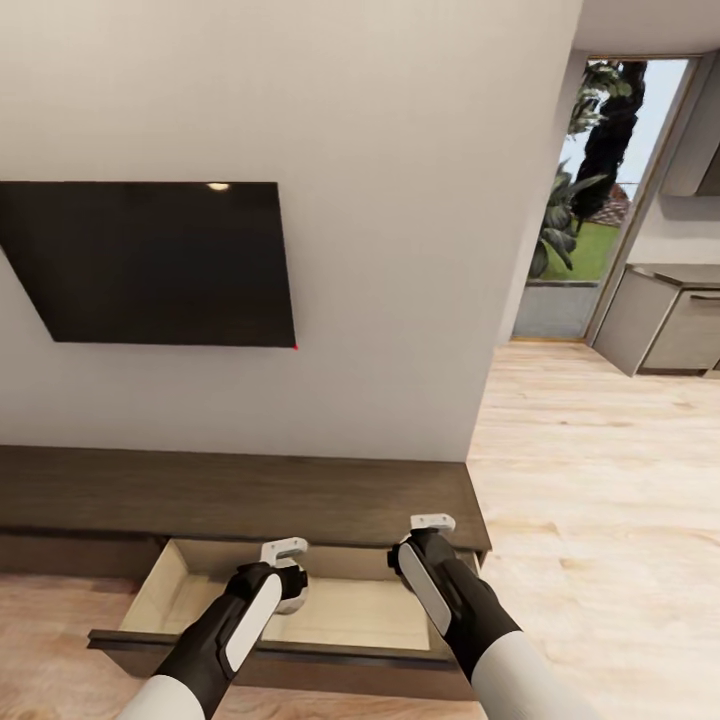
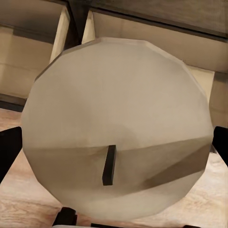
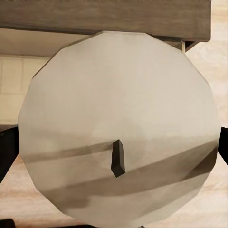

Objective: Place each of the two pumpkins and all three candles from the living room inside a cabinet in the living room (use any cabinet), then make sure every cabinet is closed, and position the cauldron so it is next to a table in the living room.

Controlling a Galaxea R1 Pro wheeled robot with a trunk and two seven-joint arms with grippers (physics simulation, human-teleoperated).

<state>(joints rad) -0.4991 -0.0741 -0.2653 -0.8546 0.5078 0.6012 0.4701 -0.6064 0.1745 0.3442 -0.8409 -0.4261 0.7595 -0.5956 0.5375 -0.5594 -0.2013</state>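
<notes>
Two candles are held, one by each arm. In the left wrist view a pale grey-beige candle [image 2: 116, 128] is seen end-on, its dark wick [image 2: 109, 165] pointing at the camera, with the black left fingers [image 2: 9, 152] pressed against its two sides. The right wrist view gives the same picture: a second candle [image 3: 118, 126] with its wick [image 3: 117, 158], clamped between the right fingers [image 3: 7, 152] (dark slivers at either edge of the round face). So both pairs of fingers are closed around a candle.

From the head view the candles themselves are barely seen; the left gripper [image 1: 285, 575] and the right gripper [image 1: 430, 545] hang over the open drawer [image 1: 170, 585] of the long dark-brown cabinet [image 1: 230, 490], the right one near the drawer's back right corner. The drawer's pale wood inside looks bare between the arms, and its dark front edge lies just beneath the forearms.

Above the cabinet a black television [image 1: 150, 262] hangs on the white wall [image 1: 400, 250]. To the right the wall ends and light wood floor [image 1: 590, 470] runs toward a glass door [image 1: 600, 190] and grey cupboards [image 1: 670, 320].
</notes>
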